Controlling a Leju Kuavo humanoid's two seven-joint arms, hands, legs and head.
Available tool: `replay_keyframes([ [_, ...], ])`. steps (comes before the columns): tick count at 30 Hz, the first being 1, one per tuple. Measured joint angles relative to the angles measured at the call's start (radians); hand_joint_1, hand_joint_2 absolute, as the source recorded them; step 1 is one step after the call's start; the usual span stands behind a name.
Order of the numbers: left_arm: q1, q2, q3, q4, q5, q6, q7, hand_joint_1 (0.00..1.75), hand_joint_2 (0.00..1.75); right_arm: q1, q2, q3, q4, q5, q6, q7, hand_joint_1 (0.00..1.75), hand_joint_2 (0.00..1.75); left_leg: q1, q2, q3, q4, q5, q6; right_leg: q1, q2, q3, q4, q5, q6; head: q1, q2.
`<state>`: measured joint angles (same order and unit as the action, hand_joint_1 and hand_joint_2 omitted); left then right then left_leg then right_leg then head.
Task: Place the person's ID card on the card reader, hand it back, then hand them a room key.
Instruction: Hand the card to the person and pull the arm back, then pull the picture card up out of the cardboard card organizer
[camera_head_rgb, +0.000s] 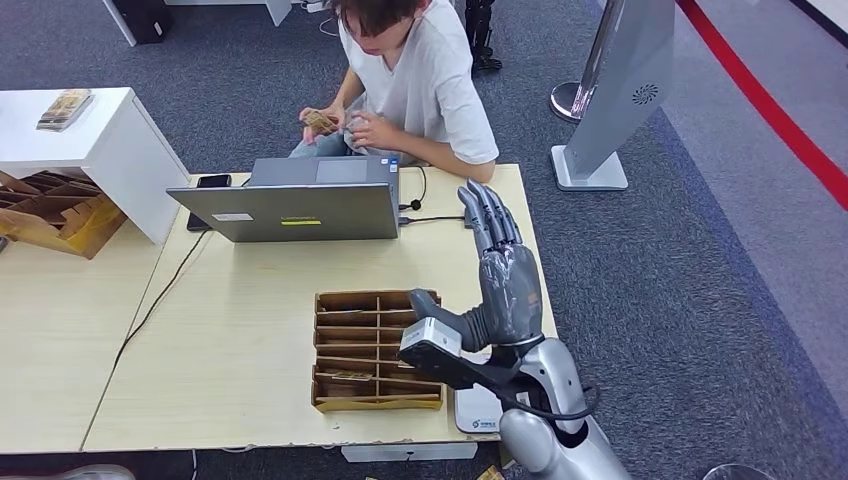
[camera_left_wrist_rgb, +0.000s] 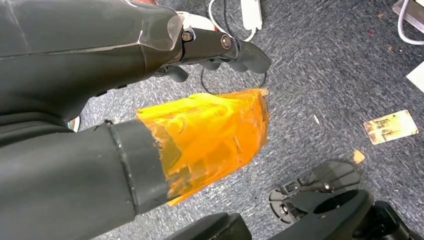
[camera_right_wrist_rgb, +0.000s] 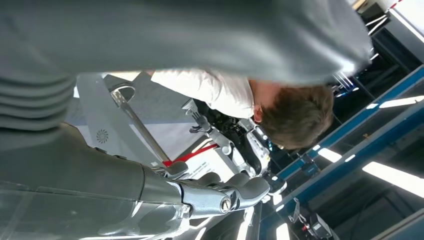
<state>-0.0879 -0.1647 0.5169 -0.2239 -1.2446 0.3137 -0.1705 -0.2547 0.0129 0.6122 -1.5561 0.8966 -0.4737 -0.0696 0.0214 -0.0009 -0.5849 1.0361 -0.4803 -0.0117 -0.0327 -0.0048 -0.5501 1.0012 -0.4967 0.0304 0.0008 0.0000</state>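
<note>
Cardboard, brown and partitioned, forms the key tray (camera_head_rgb: 378, 350) near your edge of the pale wooden table (camera_head_rgb: 240, 330); what lies in its compartments is too small to identify. Behind it stands the grey laptop (camera_head_rgb: 300, 205), and beyond the laptop the seated person (camera_head_rgb: 415, 80) holds a card (camera_head_rgb: 320, 122) in both hands, well apart from your reach. A white card reader (camera_head_rgb: 480, 412) lies on the table's near edge, just right of the tray and partly under your right forearm.

Your right hand (camera_head_rgb: 500, 270) is raised over the table's right side, fingers straight and spread toward the person, holding nothing. Your left hand (camera_left_wrist_rgb: 215, 47) hangs over the carpet in the left wrist view; it is open. A card (camera_left_wrist_rgb: 390, 126) lies on the floor there; its kind is unclear.

Hazards, judged from this arrangement:
- The person looks down at the card, not at your hand; advance further and you may touch an arm before the card is offered.
- A thin card taken by extended fingers may slip and fall to the carpet.
- Lowering the forearm to the reader could strike the tray's right wall or shift the reader off the edge.
- The laptop's cable (camera_head_rgb: 432, 218) runs near your fingertips and could snag.
</note>
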Motion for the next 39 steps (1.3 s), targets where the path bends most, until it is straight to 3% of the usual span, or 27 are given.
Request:
replay_keyframes([
  [15,0.011,0.000,0.000,0.000,0.026,0.020,-0.002,0.00,0.00,0.133,-0.017,0.034,-0.132,-0.150,-0.032,-0.102,0.00,0.00,0.000,0.000,0.000,0.000,0.000,0.000,0.000,0.000,0.000,0.000,0.000,0.000,0.000,0.000],
  [19,0.014,0.000,0.000,0.000,0.031,0.022,-0.003,0.00,0.00,0.168,-0.020,0.054,-0.138,-0.186,-0.053,-0.140,0.00,1.75,0.000,0.000,0.000,0.000,0.000,0.000,0.000,0.000,0.000,0.000,0.000,0.000,0.000,0.000],
  [39,0.014,0.000,0.001,0.000,0.036,0.026,0.000,0.00,0.00,0.210,-0.032,0.134,-0.045,-0.151,-0.106,-0.152,0.00,1.75,0.000,0.000,0.000,0.000,0.000,0.000,0.000,0.000,0.000,0.000,0.000,0.000,0.000,0.000],
])
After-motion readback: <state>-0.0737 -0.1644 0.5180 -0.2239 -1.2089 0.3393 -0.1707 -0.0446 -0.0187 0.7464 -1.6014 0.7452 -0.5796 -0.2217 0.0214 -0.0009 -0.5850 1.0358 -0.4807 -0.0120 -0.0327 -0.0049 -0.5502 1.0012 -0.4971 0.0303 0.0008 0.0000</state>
